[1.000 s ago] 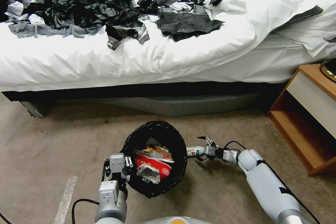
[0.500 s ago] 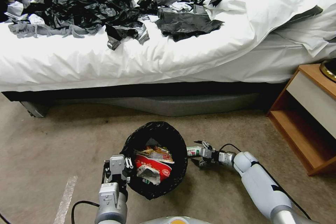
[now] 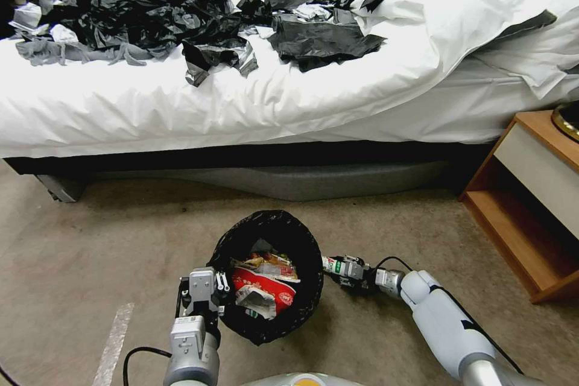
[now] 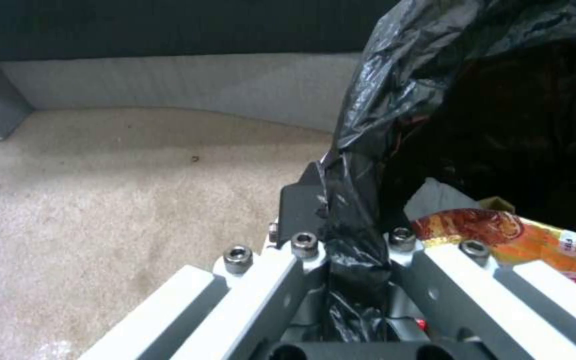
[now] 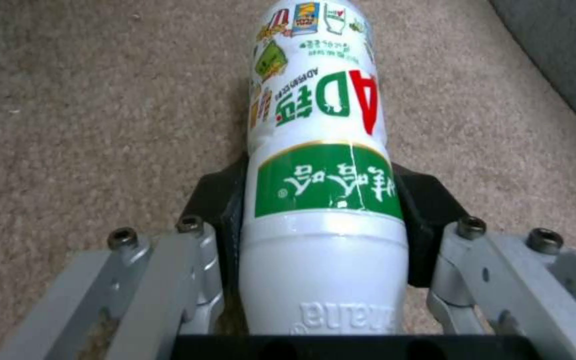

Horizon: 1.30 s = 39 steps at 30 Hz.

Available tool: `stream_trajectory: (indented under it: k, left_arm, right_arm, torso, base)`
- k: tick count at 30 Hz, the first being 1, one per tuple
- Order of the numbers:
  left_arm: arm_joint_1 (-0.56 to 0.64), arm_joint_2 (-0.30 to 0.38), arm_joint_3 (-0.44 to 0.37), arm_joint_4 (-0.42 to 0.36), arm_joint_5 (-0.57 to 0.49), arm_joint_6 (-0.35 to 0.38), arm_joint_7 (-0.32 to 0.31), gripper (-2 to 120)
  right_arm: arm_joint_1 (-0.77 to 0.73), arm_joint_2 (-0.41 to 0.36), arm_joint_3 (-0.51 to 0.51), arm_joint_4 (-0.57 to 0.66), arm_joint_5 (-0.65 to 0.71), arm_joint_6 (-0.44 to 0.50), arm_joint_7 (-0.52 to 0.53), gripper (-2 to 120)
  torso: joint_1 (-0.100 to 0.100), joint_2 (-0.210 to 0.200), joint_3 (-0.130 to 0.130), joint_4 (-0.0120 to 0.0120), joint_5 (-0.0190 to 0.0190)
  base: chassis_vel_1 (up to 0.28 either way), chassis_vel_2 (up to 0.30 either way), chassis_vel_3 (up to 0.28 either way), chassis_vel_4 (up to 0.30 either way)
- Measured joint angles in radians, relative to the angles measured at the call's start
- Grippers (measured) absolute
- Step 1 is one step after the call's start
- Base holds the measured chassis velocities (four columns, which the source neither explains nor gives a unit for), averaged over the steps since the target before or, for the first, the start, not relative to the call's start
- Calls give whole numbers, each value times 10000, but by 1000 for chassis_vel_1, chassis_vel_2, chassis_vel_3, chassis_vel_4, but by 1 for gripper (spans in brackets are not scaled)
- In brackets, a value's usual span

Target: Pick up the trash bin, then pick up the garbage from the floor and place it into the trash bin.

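The right gripper [image 5: 321, 220] is clamped on the small white bottle [image 5: 318, 165], its dark pads pressed against both sides of the green label, low over the carpet [image 3: 120, 253] just beside the trash bin [image 3: 268, 319]. The bottle's body is smooth and rounded, so in my judgement it could slide out of the pads when lifted or tilted, and its free end could catch the bin's rim or the folded black bag [image 4: 395, 100] and knock things askew. The left gripper [image 4: 348, 250] is closed on a pinch of that bag at the bin's left rim; thin plastic may stretch or tear, letting the bin sag or tip. Wrappers [image 3: 265, 289] already lie inside the bin. Open carpet lies to the left and behind; the bed base [image 3: 271, 181] stands ahead and the wooden nightstand [image 3: 531, 193] to the right, well apart from the arm
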Motion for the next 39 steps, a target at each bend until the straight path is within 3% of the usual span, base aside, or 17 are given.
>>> stream_trajectory:
  k: [8,12,15,16,18,19,22,23,25,27,28,33,36,39]
  left_arm:
    - [-76,76,-18,-8,-49,12,0,1]
    - [-176,128,0,-19,-90,51,7,1]
    - [-282,229,-6,-14,-186,69,13,1]
    - [-282,229,-6,-14,-186,69,13,1]
    - [-316,324,-37,-13,-245,77,13,1]
    - [-316,324,-37,-13,-245,77,13,1]
    - [-325,388,-41,-62,-280,94,21,1]
    - [-325,388,-41,-62,-280,94,21,1]
    - [-323,407,16,-69,-276,97,7,1]
    - [-324,407,40,-69,-272,99,11,1]
    - [-346,411,85,-69,-264,100,31,1]
    - [-406,436,122,-52,-257,105,34,1]
    - [-430,470,149,-7,-274,110,33,1]
    - [-419,475,162,5,-287,110,34,1]
  right_arm:
    - [-468,-188,66,667,552,-96,118,40]
    - [-1070,-445,65,1746,1666,-335,322,39]
    - [-1964,-722,82,3335,3691,-894,1094,39]
    - [-1964,-722,82,3335,3691,-894,1094,39]
    - [-2610,-906,275,4666,4869,-1186,1698,39]
    - [-2610,-906,275,4666,4869,-1186,1698,39]
    - [-3475,-1099,750,7011,5452,-966,2373,38]
    - [-3475,-1099,750,7011,5452,-966,2373,38]
    - [-4260,-1324,1060,9098,6117,-1062,2640,38]
    - [-4420,-1365,1106,9637,6271,-1060,2660,38]
    - [-4669,-1421,1171,10609,6503,-1061,2709,38]
    - [-5047,-1448,1129,12258,6812,-1149,2812,38]
    - [-5756,-1536,408,13676,7248,-1588,2948,38]
    - [-6147,-1650,-154,14084,7257,-1734,2963,38]
  torso:
    - [1,-1,1,-4,0]
    - [0,-1,1,-7,-4]
    - [0,-1,1,-3,-3]
    - [0,-1,1,-3,-3]
    - [1,0,2,-5,-2]
    - [1,0,2,-5,-2]
    - [1,-1,1,-2,0]
    - [1,-1,1,-2,0]
    - [1,0,1,-6,-4]
    - [0,0,1,-6,-3]
    - [0,0,1,-4,-8]
    - [0,0,1,-1,-5]
    - [1,0,1,-3,-3]
    - [1,0,1,-4,-4]
  base:
    - [0,0,0,0]
    - [0,0,0,0]
    - [0,0,0,0]
    - [0,0,0,0]
    - [0,0,0,0]
    - [0,0,0,0]
    - [0,0,0,0]
    - [0,0,0,0]
    - [0,0,0,0]
    - [0,0,0,0]
    - [0,0,0,0]
    - [0,0,0,0]
    - [0,0,0,0]
    - [0,0,0,0]
